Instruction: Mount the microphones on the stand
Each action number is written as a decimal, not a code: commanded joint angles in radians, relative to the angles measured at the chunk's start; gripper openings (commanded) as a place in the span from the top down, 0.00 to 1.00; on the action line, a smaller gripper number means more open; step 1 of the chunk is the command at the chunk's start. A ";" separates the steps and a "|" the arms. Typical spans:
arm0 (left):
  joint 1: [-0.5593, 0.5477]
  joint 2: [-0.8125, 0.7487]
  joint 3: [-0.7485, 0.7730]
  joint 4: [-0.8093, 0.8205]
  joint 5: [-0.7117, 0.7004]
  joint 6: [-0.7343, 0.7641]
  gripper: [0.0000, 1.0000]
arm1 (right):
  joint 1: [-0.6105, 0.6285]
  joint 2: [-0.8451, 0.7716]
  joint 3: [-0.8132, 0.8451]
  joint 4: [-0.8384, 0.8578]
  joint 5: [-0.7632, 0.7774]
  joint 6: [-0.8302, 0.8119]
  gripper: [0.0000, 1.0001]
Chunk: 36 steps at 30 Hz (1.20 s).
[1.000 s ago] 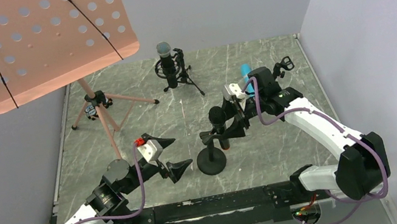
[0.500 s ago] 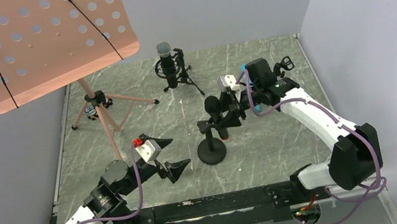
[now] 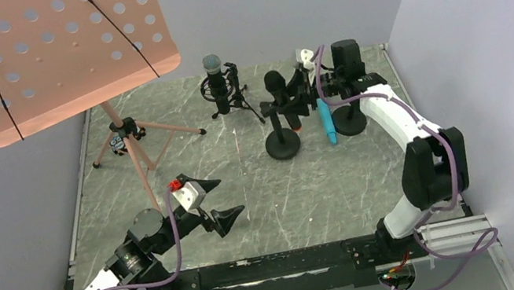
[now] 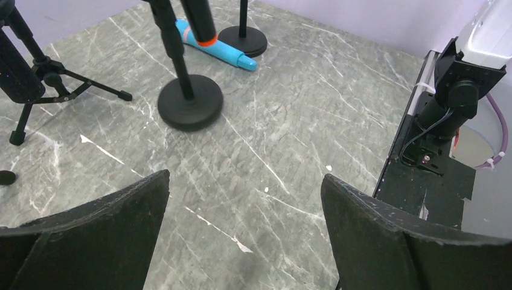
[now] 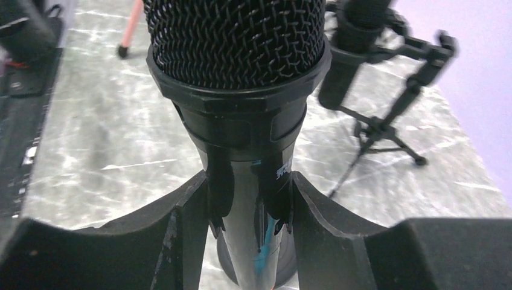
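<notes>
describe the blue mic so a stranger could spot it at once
At the far right of the grey marble table stand two black round-based stands. The blue microphone lies flat between their bases. Unlike the two black mics, held upright, it is bright blue and lying down.

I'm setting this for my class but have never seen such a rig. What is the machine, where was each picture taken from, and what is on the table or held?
Two robot arms are bolted at the table's near edge. One picture looks down from above; the other two come from wrist cameras. The left gripper hangs open and empty. The right gripper is closed on a black mic clipped in a stand. A blue mic lies flat; a silver-headed mic sits on a tripod near an orange music stand.
</notes>
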 commanded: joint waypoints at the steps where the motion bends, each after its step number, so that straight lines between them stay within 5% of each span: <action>1: -0.004 0.014 0.049 0.015 -0.013 0.003 0.01 | -0.055 0.063 0.121 0.252 -0.012 0.102 0.61; 15: -0.003 0.056 0.073 0.014 -0.012 0.008 0.01 | -0.130 0.357 0.400 0.416 0.099 0.281 0.61; 21: -0.004 0.076 0.073 0.030 -0.009 0.008 0.01 | -0.167 0.372 0.335 0.516 0.079 0.357 0.58; 29: -0.004 0.109 0.073 0.069 0.025 -0.003 0.01 | -0.186 0.314 0.161 0.599 0.048 0.390 0.27; 36: -0.004 0.066 0.056 0.059 0.031 -0.024 0.01 | -0.207 0.260 0.122 0.567 0.081 0.385 0.12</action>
